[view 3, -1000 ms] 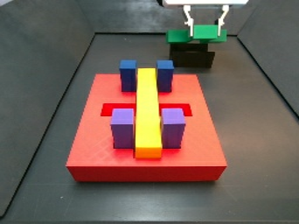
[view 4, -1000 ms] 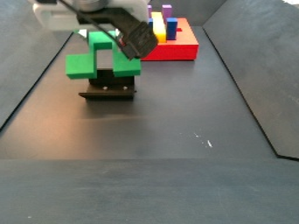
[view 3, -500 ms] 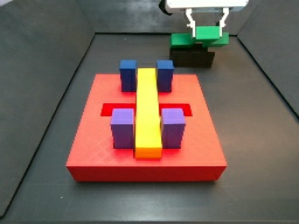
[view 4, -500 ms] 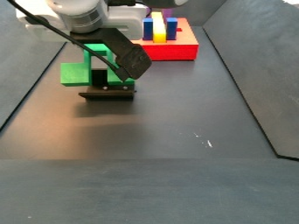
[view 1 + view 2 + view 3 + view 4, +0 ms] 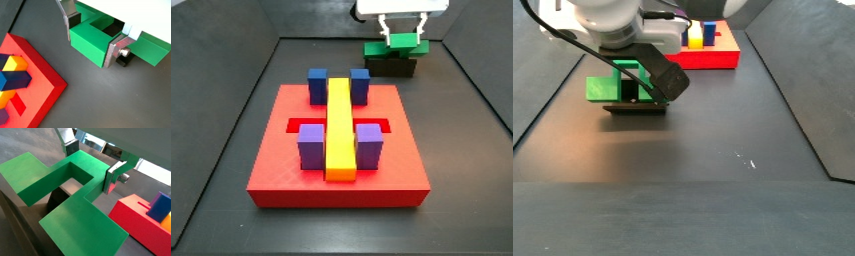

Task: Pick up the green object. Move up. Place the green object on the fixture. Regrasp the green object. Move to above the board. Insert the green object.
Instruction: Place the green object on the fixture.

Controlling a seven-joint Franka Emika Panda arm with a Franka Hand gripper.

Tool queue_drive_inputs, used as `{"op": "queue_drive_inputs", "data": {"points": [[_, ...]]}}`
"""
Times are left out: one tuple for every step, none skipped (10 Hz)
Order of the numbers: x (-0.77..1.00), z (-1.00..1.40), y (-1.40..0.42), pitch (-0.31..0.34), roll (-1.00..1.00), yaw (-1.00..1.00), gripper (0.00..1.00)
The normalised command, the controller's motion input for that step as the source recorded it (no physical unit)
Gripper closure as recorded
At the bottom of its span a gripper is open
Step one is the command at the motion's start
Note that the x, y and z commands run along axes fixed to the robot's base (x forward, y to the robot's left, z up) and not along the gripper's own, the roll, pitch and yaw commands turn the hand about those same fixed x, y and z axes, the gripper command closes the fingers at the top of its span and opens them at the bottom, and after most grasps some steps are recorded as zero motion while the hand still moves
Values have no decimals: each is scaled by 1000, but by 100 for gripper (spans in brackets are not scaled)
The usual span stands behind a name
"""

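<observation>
Dark floor: green object [image 5: 401,45] being lowered onto fixture [image 5: 392,66], beyond board [image 5: 339,165]. Gripper [image 5: 404,33] fingers straddle it, gripping it. Likely regrasp step; next release, then regrasp.

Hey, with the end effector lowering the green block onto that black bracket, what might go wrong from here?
1. The green object overhangs the small fixture in a side view; an uneven grasp might tip it off.
2. In a wrist view one finger appears pressed to the block's side, so lowering off-centre could twist it between the end effector plates.
3. The board already carries blocks; a twisted block may miss its recess.
</observation>
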Motion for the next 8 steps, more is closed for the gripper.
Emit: {"op": "queue_drive_inputs", "data": {"points": [[-94, -106, 66, -143, -94, -89, 100], [-40, -69, 17, -60, 0, -89, 100], [-49, -86, 14, -34, 0, -71, 100], [-17, -109, 0, -9, 0, -51, 100], [-9, -151, 0, 0, 66, -66, 100], [0, -231, 0, 0, 131, -74, 100], [0, -231, 0, 0, 171, -57, 100], [0, -189, 0, 0, 146, -49, 100]]}}
